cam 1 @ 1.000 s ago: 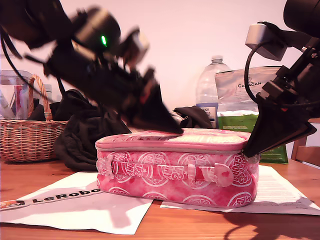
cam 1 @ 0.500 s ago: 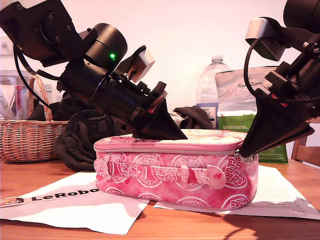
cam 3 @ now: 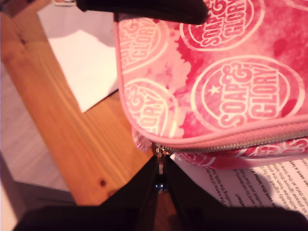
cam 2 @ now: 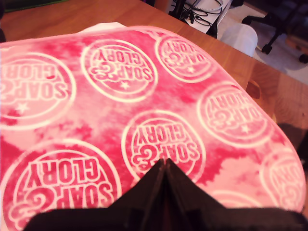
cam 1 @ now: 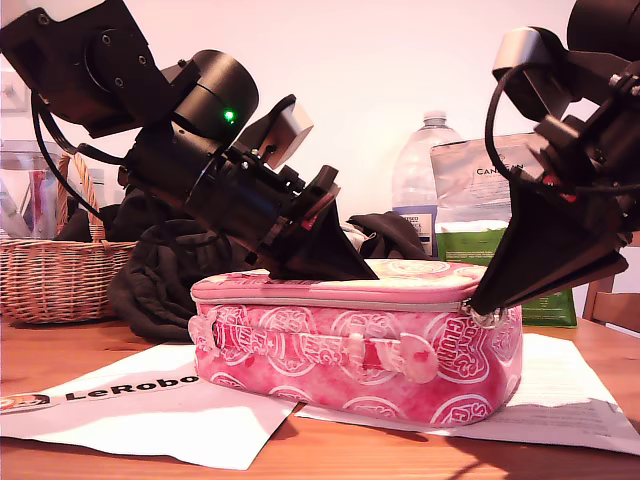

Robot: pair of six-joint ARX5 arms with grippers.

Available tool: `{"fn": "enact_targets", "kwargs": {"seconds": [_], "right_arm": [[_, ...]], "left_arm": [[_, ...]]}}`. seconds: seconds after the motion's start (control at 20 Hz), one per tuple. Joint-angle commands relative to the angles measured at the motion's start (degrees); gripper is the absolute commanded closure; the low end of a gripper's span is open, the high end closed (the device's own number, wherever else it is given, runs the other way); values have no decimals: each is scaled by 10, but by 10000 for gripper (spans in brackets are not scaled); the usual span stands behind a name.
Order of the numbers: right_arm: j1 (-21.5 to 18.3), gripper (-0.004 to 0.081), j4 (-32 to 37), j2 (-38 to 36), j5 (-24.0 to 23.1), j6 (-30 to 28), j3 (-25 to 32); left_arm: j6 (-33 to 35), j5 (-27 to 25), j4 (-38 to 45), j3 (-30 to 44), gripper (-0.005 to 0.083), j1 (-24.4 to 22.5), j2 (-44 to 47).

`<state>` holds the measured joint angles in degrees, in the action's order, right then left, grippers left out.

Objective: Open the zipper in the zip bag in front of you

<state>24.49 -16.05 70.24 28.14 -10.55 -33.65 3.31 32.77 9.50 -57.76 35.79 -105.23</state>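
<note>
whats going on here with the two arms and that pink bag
Two robot arms are working on a pink zip bag on a wooden table. My first gripper presses its closed tips onto the bag's top panel, holding it down. My second gripper is pinched on the metal pull of the zipper at the bag's corner on the exterior view's right. The zipper looks closed along the stretch in view, so opening has barely begun.

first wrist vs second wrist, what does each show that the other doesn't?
First wrist only: my first end effector pressed shut on the zip bag's top panel; chair legs beyond the table.

Second wrist only: the zipper, its pull pinched by my second end effector; printed paper under the corner.

Both: pink fabric with Soap & Glory logos, wooden table.
</note>
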Motion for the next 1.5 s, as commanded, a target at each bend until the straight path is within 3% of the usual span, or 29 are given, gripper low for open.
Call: {"fn": "enact_targets", "kwargs": {"seconds": [0.0, 0.95, 1.15, 1.2, 1.3, 1.45], "right_arm": [[15, 782, -1, -5, 15, 0, -7], [59, 782, 17, -5, 76, -19, -7], [63, 776, 20, -5, 122, -19, -7], [63, 730, 20, -5, 128, -16, -7], [63, 542, 20, -5, 137, -14, -7], [63, 503, 12, -5, 138, -14, -10]], "left_arm": [[-3, -7, -4, 6, 795, 7, -33], [-33, -33, 30, 2, 795, 25, -70], [-34, -33, 29, 2, 795, 25, -70], [-34, -31, 29, 2, 795, 25, -68], [-40, -29, 23, 2, 795, 24, -50], [-44, -37, 21, 2, 795, 24, -2]]}}
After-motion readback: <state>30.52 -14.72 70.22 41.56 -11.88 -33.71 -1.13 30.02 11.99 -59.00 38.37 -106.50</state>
